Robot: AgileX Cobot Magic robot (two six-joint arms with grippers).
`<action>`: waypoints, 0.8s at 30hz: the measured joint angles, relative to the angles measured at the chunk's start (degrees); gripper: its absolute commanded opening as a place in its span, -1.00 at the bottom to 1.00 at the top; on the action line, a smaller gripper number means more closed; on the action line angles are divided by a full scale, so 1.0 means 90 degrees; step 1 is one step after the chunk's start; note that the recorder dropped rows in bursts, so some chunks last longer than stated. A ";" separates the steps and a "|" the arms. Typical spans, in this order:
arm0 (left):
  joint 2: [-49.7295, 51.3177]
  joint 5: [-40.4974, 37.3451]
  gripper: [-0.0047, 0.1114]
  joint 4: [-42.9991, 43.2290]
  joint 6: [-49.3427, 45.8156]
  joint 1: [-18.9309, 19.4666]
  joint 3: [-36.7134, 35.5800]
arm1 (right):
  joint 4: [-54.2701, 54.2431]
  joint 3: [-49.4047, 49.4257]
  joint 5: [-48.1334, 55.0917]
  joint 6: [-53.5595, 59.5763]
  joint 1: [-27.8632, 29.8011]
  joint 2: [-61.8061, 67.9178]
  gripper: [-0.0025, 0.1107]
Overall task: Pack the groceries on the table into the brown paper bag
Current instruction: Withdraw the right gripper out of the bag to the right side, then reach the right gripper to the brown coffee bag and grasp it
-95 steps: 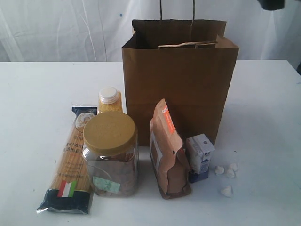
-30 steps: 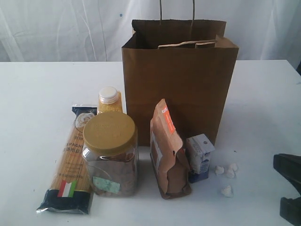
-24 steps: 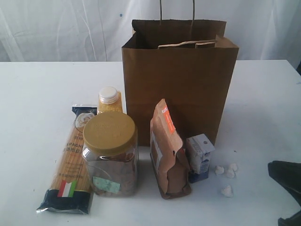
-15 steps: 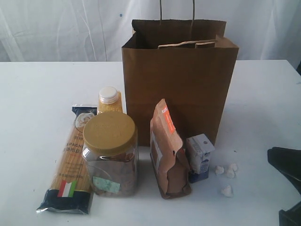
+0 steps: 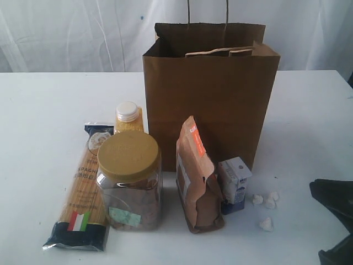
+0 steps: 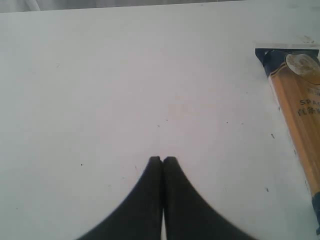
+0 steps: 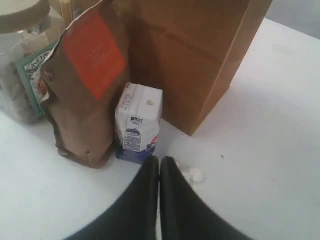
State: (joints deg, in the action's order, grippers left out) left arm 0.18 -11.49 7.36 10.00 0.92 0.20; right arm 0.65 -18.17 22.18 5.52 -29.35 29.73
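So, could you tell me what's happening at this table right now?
A two-armed robot is set to pack groceries into the brown paper bag, which stands upright on the table. Nothing is held: both hands are shut and empty. The right hand is close to the small carton beside the brown pouch; the left hand is over bare table near the spaghetti packet. The gold-lidded jar and yellow-grain bottle also stand in front of the bag.

White draped sheet, soft even light
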 measured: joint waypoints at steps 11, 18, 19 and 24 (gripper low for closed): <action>0.0000 0.0000 -0.92 0.0000 0.0000 0.0000 0.0000 | 0.1164 -0.0422 0.1218 -0.1273 0.0000 0.0960 -0.96; 0.0000 0.0000 -0.92 0.0000 0.0000 0.0000 0.0000 | 0.1304 -0.1724 0.2597 -0.1951 0.0000 0.3229 -0.96; 0.0000 0.0000 -0.92 0.0000 0.0000 0.0000 0.0000 | 0.0884 -0.1911 0.2582 -0.1870 0.0000 0.3389 -0.96; 0.0000 0.0000 -0.92 0.0000 0.0000 0.0000 0.0000 | -0.1556 -0.2352 0.2061 -0.0969 0.0000 0.3731 -0.96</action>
State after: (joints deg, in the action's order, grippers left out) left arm 0.18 -11.49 7.36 10.00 0.92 0.20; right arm -13.35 -39.34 40.73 -3.21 -29.35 63.31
